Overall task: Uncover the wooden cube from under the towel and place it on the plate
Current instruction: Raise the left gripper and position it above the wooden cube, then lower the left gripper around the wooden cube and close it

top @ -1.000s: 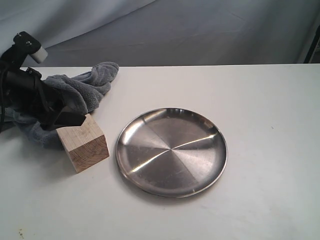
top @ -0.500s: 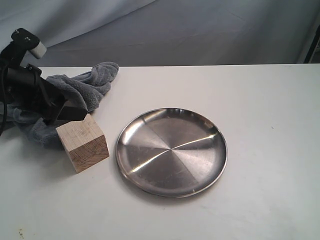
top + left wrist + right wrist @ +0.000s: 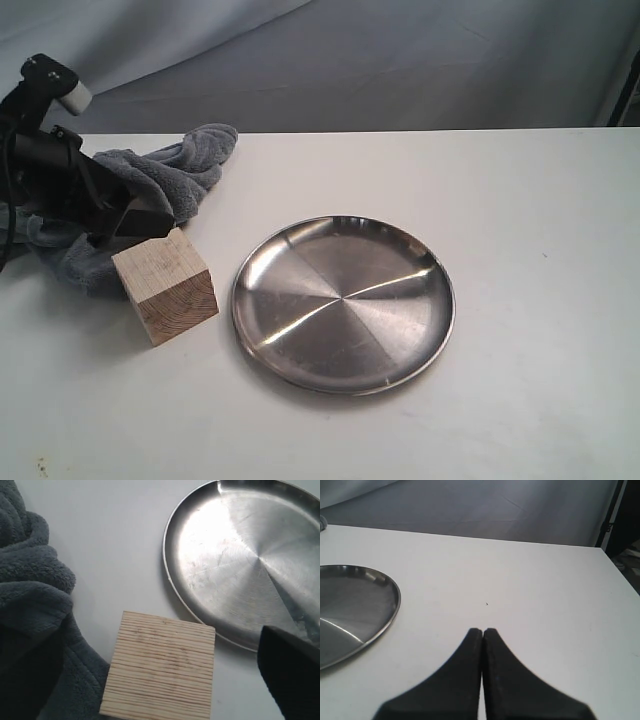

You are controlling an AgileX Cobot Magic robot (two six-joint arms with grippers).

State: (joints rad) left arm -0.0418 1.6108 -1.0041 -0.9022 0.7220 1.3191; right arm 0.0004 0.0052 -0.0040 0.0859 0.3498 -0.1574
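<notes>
I see the wooden cube (image 3: 165, 285) out in the open on the white counter (image 3: 520, 200), at the left of the exterior view. Nothing covers it. It sits flat, turned a bit so one corner points toward the lower part of the frame. The lines of the wood show on its top and sides.

The towel (image 3: 150, 180) is bunched up behind the cube, toward the upper left of the frame. Its near edge touches the back of the cube.

The plate (image 3: 343, 303) lies in the middle of the frame, just to the right of the cube. There is a thin gap of counter between them. The plate has nothing on it.

My left tool (image 3: 135, 222) hangs over the towel, just behind the top of the cube. Its fingers (image 3: 292, 672) are spread wide, and it holds nothing. In the left wrist view the cube lies between the two fingers.

My right tool (image 3: 483, 635) is pressed closed with nothing in it. It hangs over bare counter, with the rim of the plate off to one side.
</notes>
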